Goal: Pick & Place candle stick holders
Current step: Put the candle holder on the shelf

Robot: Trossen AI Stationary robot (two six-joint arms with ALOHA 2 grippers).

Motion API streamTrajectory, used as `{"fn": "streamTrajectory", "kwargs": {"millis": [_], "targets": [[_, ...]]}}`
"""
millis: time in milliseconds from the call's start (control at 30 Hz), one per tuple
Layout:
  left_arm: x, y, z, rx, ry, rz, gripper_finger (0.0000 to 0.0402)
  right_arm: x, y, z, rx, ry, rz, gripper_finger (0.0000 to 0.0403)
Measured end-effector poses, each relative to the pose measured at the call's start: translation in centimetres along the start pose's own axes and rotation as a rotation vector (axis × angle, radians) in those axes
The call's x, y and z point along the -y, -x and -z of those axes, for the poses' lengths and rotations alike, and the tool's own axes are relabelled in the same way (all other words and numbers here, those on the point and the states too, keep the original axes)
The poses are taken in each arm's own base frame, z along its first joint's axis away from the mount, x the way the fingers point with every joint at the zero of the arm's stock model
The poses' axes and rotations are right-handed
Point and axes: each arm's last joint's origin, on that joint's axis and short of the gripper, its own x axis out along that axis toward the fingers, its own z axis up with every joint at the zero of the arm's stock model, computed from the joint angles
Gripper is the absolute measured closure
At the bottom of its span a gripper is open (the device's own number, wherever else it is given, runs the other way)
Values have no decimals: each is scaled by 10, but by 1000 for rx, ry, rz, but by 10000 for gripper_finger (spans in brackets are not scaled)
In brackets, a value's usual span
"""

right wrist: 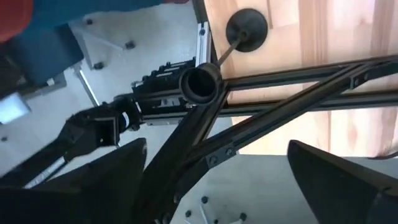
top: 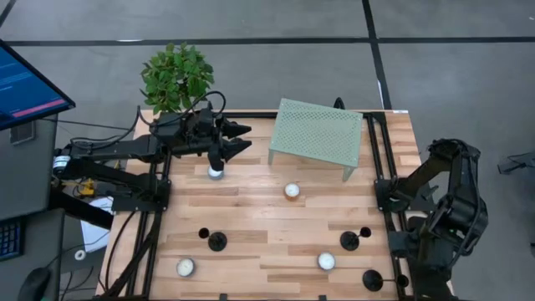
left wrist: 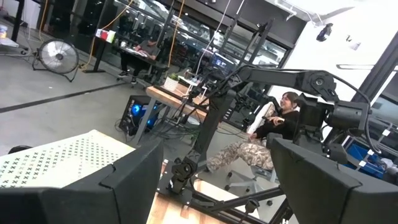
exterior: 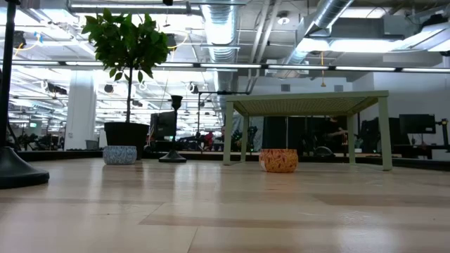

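Note:
Several black candle stick holders stand on their disc bases on the wooden table: one (top: 216, 159) under my left arm, also in the low view (exterior: 174, 126), one (top: 217, 242) near left, one (top: 349, 241) near right, and one (top: 372, 280) at the near right corner. My left gripper (top: 244, 138) hovers open at the far left, pointing at the green mesh stand, with nothing between its fingers (left wrist: 124, 186). My right gripper (right wrist: 217, 180) is open beyond the table's right edge. It looks down on the corner holder's cup (right wrist: 200, 82) and base (right wrist: 247, 28).
A green mesh stand (top: 318, 134) occupies the far middle and a potted plant (top: 175, 77) the far left corner. Tealights lie scattered (top: 291, 191) (top: 326, 261) (top: 185, 267) (top: 216, 173). Black frame rails (top: 380, 180) run along both table sides. A person sits beyond the table (left wrist: 273, 121).

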Motion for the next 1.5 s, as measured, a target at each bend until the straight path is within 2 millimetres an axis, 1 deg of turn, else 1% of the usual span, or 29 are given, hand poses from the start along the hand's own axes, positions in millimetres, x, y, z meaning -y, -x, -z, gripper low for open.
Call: {"fn": "streamTrajectory", "kwargs": {"millis": [67,167,300,367,500,633,867,1067,1300,1500], "targets": [[0,0,0,0,0,0,101,-1,-2,-2,26,-24,12,6],[0,0,0,0,0,0,101,-6,-9,0,61,-5,41,14],[0,0,0,0,0,2,101,-16,-26,-1,61,45,97,20],[0,0,0,-1,0,4,101,-19,-31,0,55,46,110,19],[0,0,0,2,0,5,101,-24,-38,2,65,24,122,10],[0,0,0,2,0,5,101,-26,-41,4,133,9,126,4],[1,0,-1,8,0,8,101,-36,-61,-1,144,15,186,7],[1,0,-2,15,0,11,101,-41,-74,-4,138,10,223,7],[1,0,-2,23,0,14,101,-41,-85,-5,153,15,267,22],[2,0,-3,33,0,18,101,-39,-90,-2,149,19,284,45]]}}
